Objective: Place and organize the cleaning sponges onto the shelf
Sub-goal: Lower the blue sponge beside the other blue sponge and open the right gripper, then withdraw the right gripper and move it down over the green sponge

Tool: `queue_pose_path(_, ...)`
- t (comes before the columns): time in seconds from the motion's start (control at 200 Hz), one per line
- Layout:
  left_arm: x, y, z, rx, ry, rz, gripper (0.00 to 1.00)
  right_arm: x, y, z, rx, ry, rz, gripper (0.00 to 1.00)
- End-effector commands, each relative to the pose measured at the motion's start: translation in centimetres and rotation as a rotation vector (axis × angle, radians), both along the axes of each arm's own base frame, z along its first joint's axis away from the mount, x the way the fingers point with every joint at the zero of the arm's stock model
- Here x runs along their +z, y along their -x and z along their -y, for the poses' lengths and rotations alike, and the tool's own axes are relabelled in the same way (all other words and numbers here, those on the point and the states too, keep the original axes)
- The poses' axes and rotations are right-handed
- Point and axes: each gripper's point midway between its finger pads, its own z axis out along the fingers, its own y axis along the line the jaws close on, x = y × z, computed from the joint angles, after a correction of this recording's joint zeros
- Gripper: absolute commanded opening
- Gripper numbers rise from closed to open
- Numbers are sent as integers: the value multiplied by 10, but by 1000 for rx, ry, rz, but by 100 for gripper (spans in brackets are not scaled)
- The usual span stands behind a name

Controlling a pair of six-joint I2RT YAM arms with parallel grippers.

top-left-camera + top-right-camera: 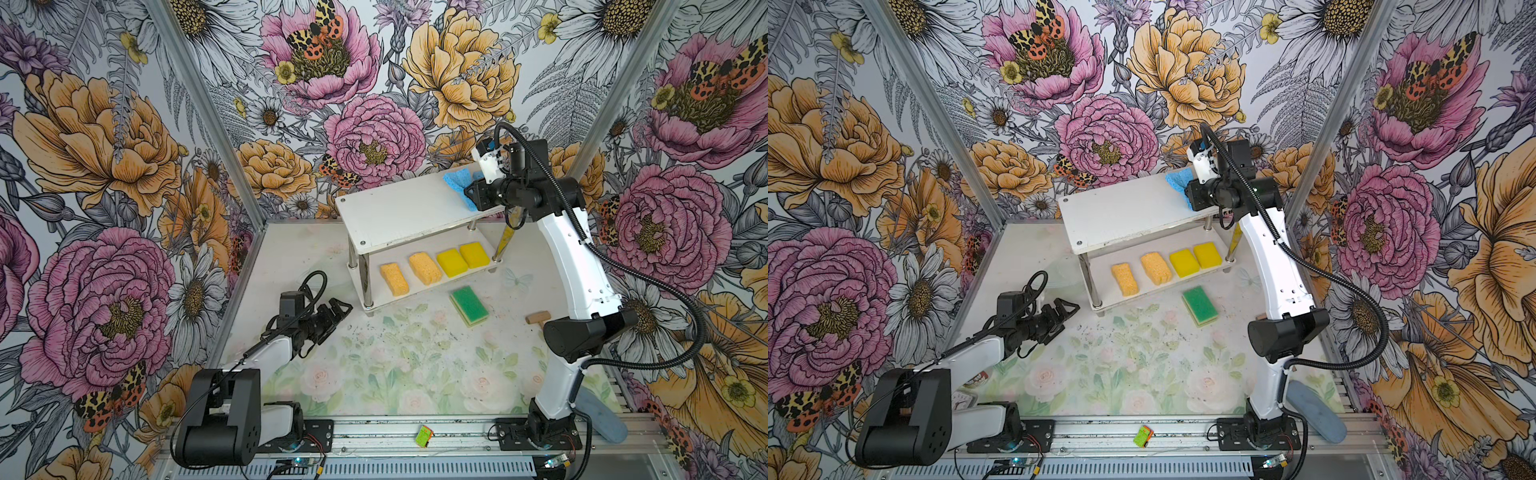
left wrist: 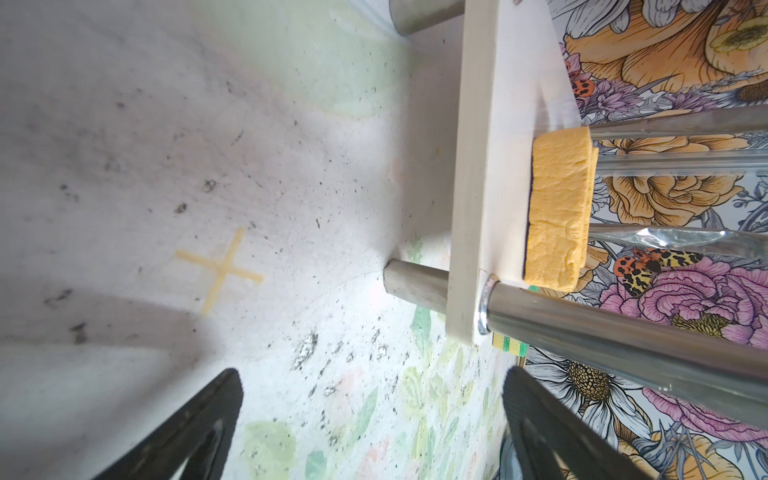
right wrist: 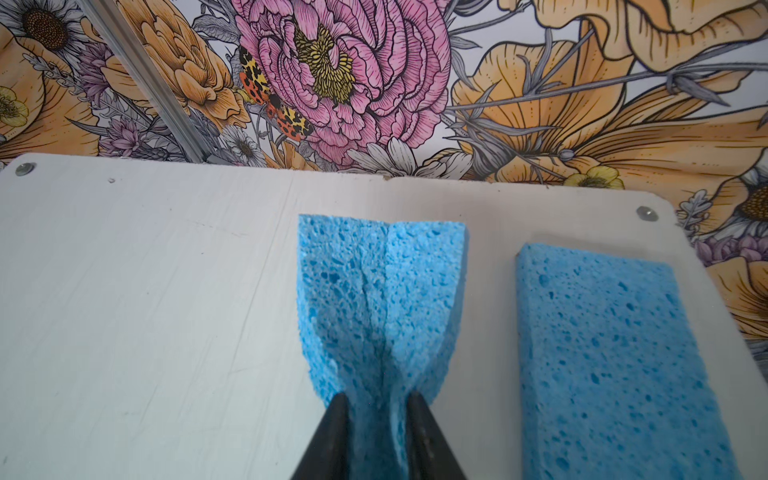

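Note:
The shelf (image 1: 399,216) (image 1: 1121,216) stands at the back of the table. On its top board (image 3: 145,291) my right gripper (image 3: 378,397) is shut on a light blue sponge (image 3: 382,291) (image 1: 455,183), which is pinched into a fold. A second blue sponge (image 3: 615,353) lies flat beside it. Two orange-yellow sponges (image 1: 394,279) (image 1: 424,268) and two bright yellow sponges (image 1: 452,262) (image 1: 474,254) sit in a row on the lower board (image 2: 478,166). A green-topped sponge (image 1: 468,306) (image 1: 1200,305) lies on the table in front of the shelf. My left gripper (image 1: 340,307) (image 2: 374,374) hovers open and empty left of the shelf.
A small wooden mallet (image 1: 538,318) lies on the table beside the right arm's elbow. A small green and orange item (image 1: 424,438) rests on the front rail. A blue-grey oblong object (image 1: 602,415) lies at the front right. Chrome shelf legs (image 2: 623,345) stand close to my left gripper.

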Motion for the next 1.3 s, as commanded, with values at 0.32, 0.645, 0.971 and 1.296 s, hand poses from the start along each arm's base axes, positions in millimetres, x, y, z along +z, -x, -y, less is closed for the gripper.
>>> queue_pose_path(0.32,4,-2,-3,-1,-6,26,99,-9,-14,6,-57,6,-17,48)
queue_pose_path(0.645,6,0,-5,3,-5,32,99,-2,-16,5,-49,6,6,63)
queue_pose_path(0.971,6,1,-6,5,-2,34,99,36,-3,-1,-1,-41,91,79)
queue_pose_path(1.296,6,2,-7,6,1,37,99,64,25,-4,49,-86,133,92)
